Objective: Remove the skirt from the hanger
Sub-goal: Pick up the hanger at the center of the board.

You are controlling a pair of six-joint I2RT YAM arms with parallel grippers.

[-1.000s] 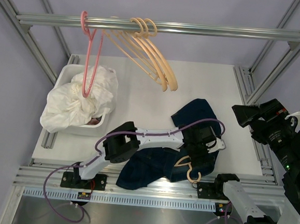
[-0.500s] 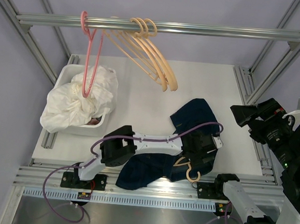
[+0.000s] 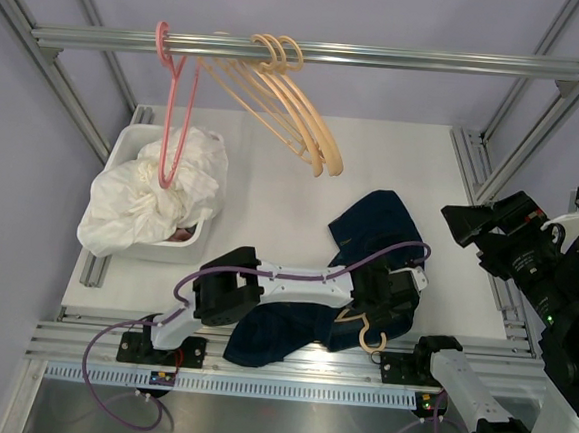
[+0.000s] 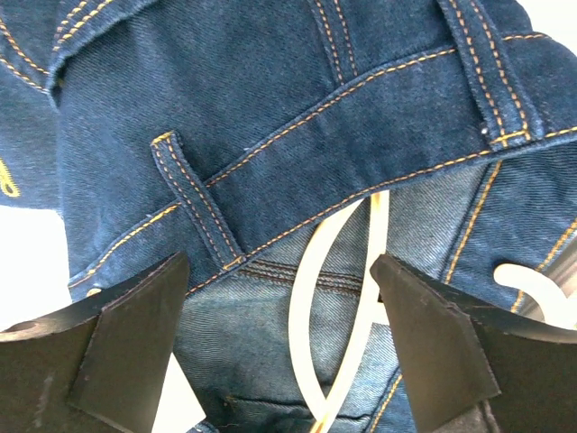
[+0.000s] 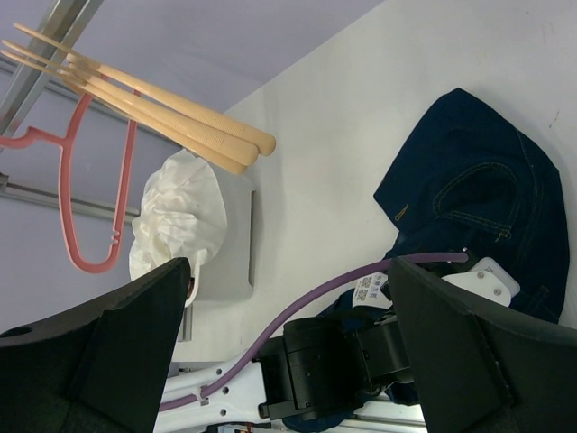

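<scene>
A dark blue denim skirt [image 3: 374, 223] lies crumpled on the white table at the front right, also seen in the right wrist view [image 5: 478, 203]. A cream hanger [image 3: 366, 333] lies in it, its hook poking out at the near edge. In the left wrist view the hanger's arms [image 4: 347, 289] run under the skirt's waistband [image 4: 297, 153]. My left gripper [image 4: 284, 347] is open just above the hanger and denim, a finger on each side. My right gripper [image 5: 288, 347] is open and empty, raised high at the right.
A white bin [image 3: 135, 199] with white cloth [image 3: 156, 191] stands at the left. A pink hanger [image 3: 173, 97] and several tan hangers [image 3: 289, 101] hang from the rail [image 3: 312, 52] across the back. Metal frame posts [image 3: 533, 115] flank the table.
My left gripper has shifted slightly to the left over the skirt. The right arm has barely moved.
</scene>
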